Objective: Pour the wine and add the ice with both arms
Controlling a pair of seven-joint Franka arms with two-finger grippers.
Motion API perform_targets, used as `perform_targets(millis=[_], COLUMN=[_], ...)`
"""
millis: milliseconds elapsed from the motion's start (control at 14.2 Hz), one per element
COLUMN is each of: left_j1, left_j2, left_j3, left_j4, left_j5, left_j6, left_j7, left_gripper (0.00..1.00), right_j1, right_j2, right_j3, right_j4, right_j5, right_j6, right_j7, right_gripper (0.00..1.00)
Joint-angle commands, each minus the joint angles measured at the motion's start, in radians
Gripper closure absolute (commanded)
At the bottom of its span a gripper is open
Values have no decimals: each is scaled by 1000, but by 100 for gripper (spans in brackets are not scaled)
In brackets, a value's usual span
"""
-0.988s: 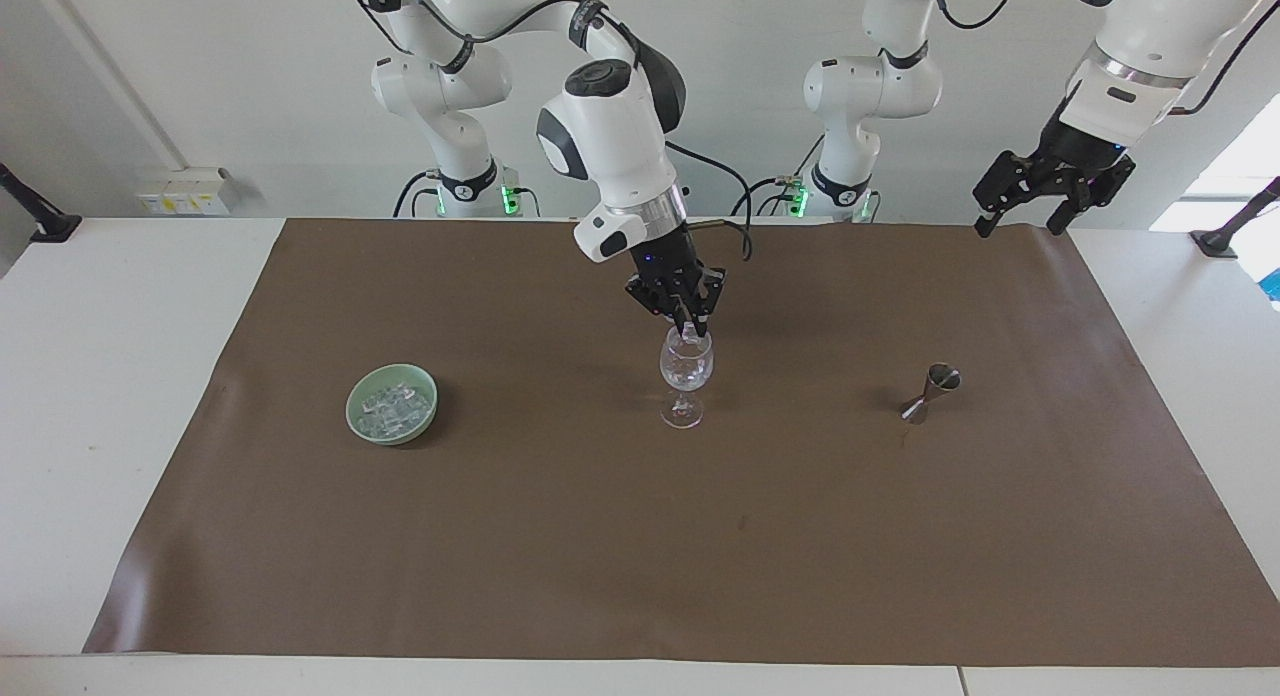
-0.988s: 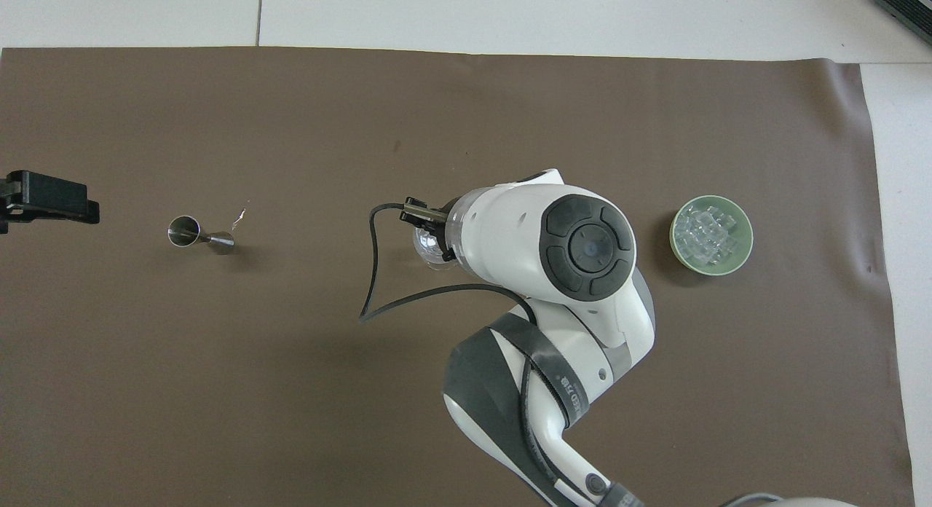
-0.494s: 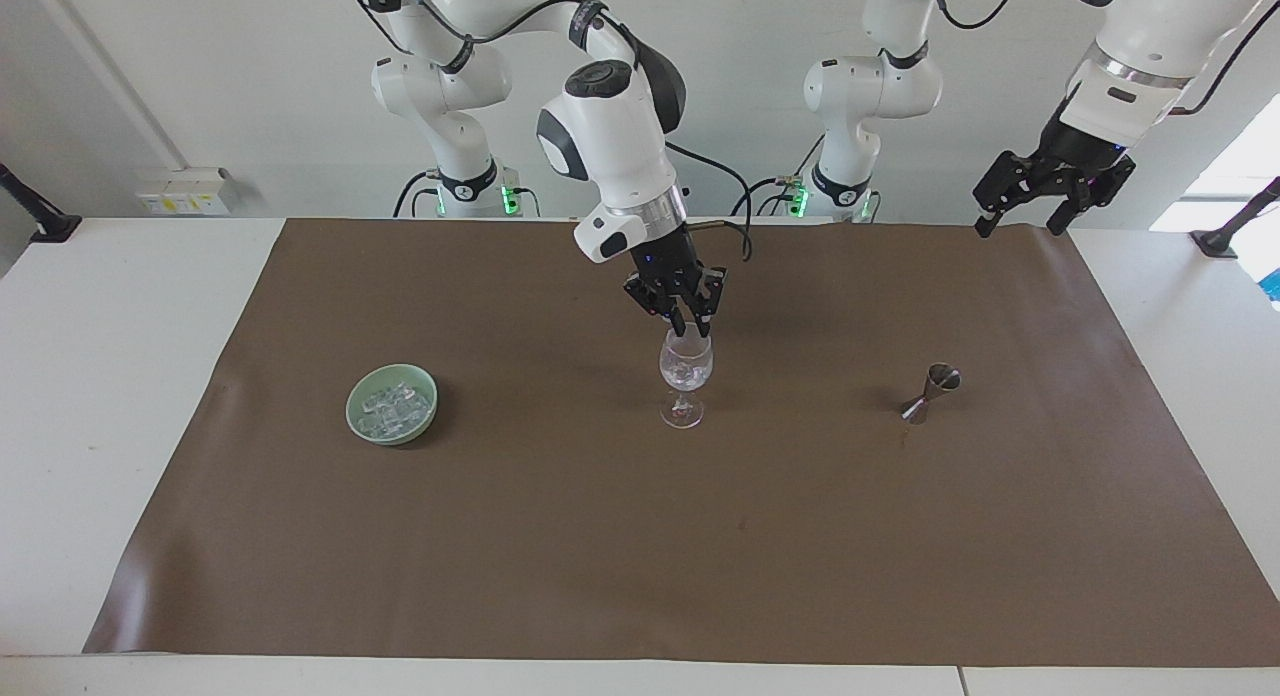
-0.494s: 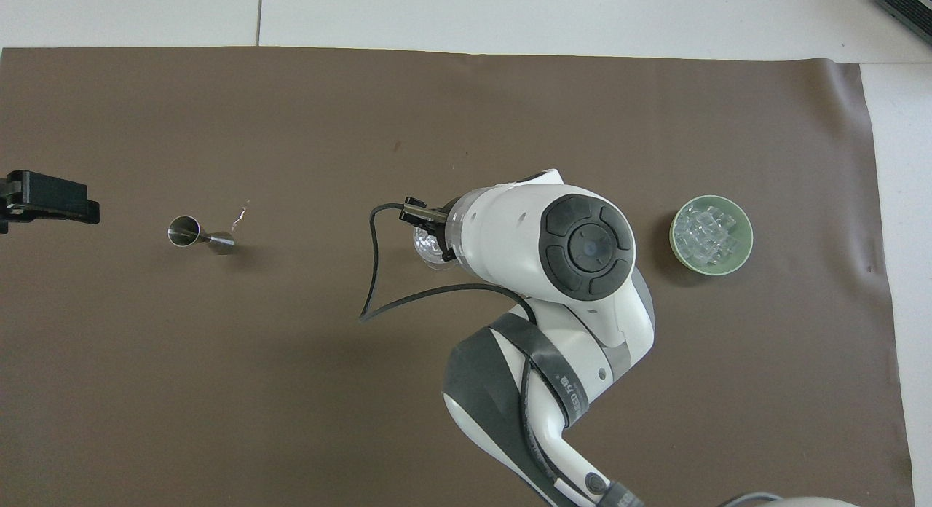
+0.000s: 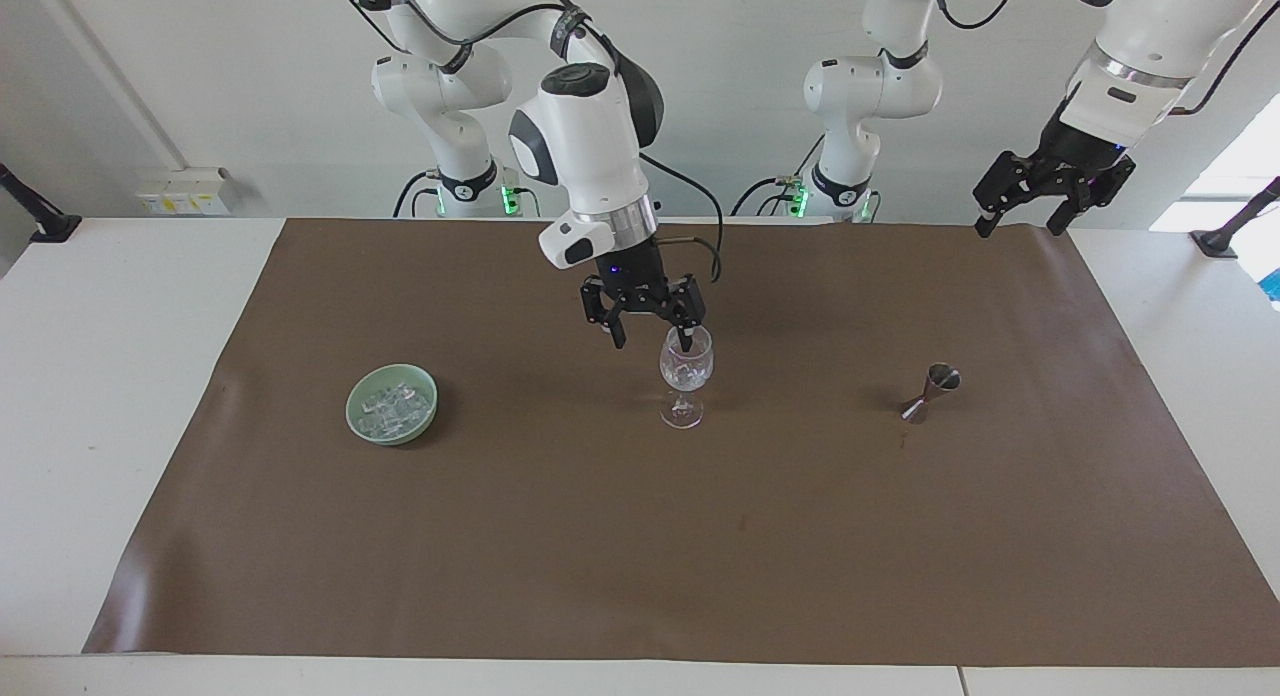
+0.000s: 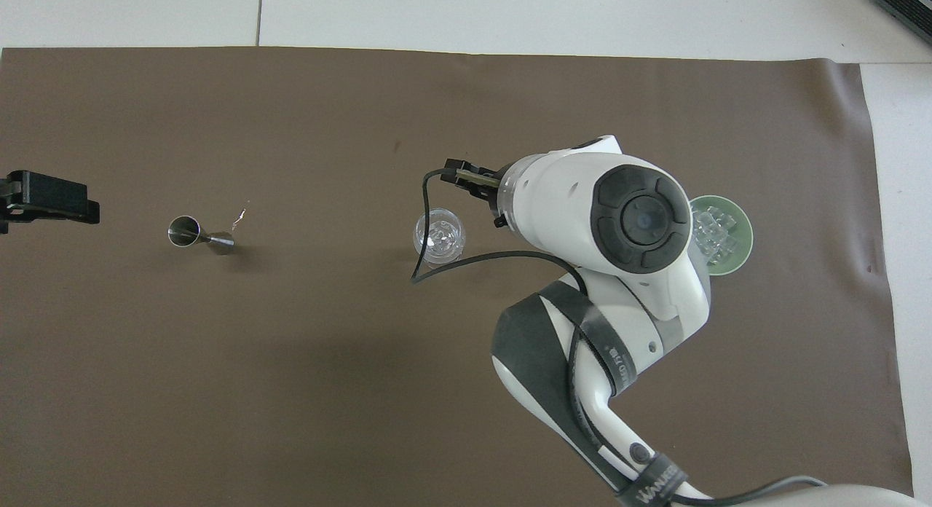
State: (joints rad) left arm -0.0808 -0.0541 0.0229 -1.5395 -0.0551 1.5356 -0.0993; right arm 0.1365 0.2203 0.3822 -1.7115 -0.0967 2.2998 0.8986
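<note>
A clear stemmed glass [image 5: 686,376] [image 6: 439,236] stands mid-mat, with a few ice chunks glinting inside it. More ice [image 5: 392,406] [image 6: 712,234] is piled in a green bowl [image 5: 360,424] toward the right arm's end. My right gripper [image 5: 652,341] hangs open just above the glass rim, offset toward the bowl, with both fingertips clear of the rim. Nothing is between its fingers. In the overhead view its wrist leaves the glass in sight. My left gripper [image 5: 1020,221] waits open and raised over the left arm's end of the mat. No wine is in view.
A steel jigger [image 5: 930,391] [image 6: 198,234] stands on the brown mat [image 5: 640,556] toward the left arm's end. The right arm's wrist [image 6: 641,219] overlaps part of the bowl [image 6: 737,256] from above. A black cable [image 6: 429,266] loops beside the glass.
The right gripper opened over the glass, then shifted toward the bowl. The glass stays put. The left arm has not moved.
</note>
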Motion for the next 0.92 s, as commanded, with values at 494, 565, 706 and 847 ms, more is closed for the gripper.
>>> perform_targets(millis=[494, 565, 706, 847], left_j1=[3, 3, 3, 3], left_j2=[-27, -27, -27, -27], left_j3=[-3, -3, -1, -3], left_j4=[-28, -28, -28, -28], left_j5=[20, 20, 20, 20], left_j6=[-5, -5, -5, -5], left_j7=[3, 3, 3, 3], left_gripper=[0, 0, 0, 0], right_j1=[-11, -12, -30, -43], right_j2=[-177, -188, -209, -216], right_j3=[-250, -269, -296, -334], right_j4=[0, 0, 4, 35], right_j5=[-11, -11, 21, 72], right_j6=[-289, -312, -358, -420], right_j7=[-317, -337, -409, -489], right_gripper=[0, 0, 0, 0])
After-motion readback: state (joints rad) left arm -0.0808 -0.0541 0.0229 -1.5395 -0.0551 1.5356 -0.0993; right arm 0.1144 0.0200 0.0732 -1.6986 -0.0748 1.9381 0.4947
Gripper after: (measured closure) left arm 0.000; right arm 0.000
